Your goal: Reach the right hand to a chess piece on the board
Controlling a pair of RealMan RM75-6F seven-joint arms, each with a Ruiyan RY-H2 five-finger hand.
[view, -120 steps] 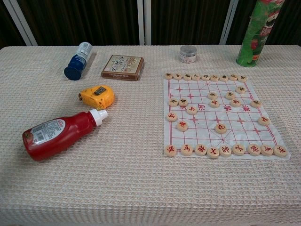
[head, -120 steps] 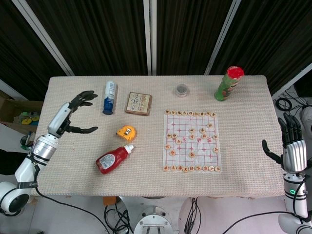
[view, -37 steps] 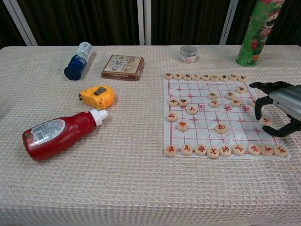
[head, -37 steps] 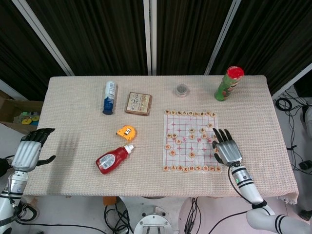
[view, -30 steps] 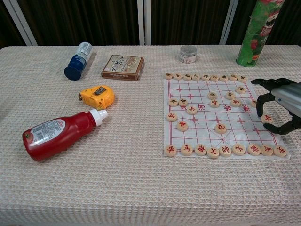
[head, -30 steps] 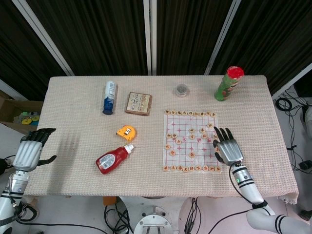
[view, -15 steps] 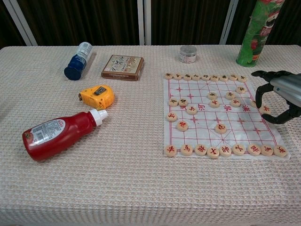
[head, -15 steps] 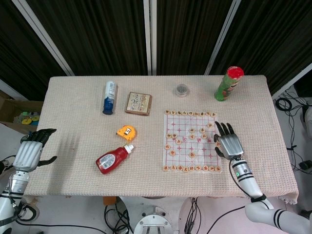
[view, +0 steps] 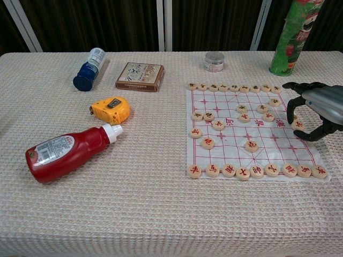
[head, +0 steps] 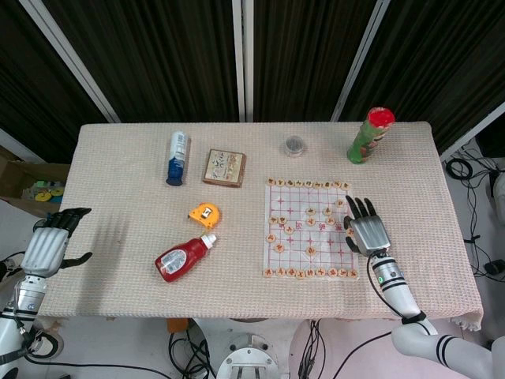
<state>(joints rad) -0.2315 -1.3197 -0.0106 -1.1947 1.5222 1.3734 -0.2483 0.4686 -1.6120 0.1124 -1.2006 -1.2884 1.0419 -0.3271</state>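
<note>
A beige woven tablecloth (view: 134, 214) covers the table. Nearest lies one red squeeze bottle (view: 67, 152). Right, the right hand (view: 316, 110) hovers, fingers spread and empty, over a round wooden chess piece (view: 298, 125) at the white paper chessboard (view: 252, 131)'s right edge. The left hand (head: 49, 245), off the table's left edge, is open, empty.

A rectangular tabletop (head: 118, 237) covered in a beige waffle-weave cloth stands before dark vertically ribbed wall panels (head: 158, 55) divided by pale metal strips (head: 239, 59). Beneath and beside it lies a light floor (head: 16, 217) with black cables (head: 465, 170) on the right and a cardboard box (head: 24, 178) on the left.
</note>
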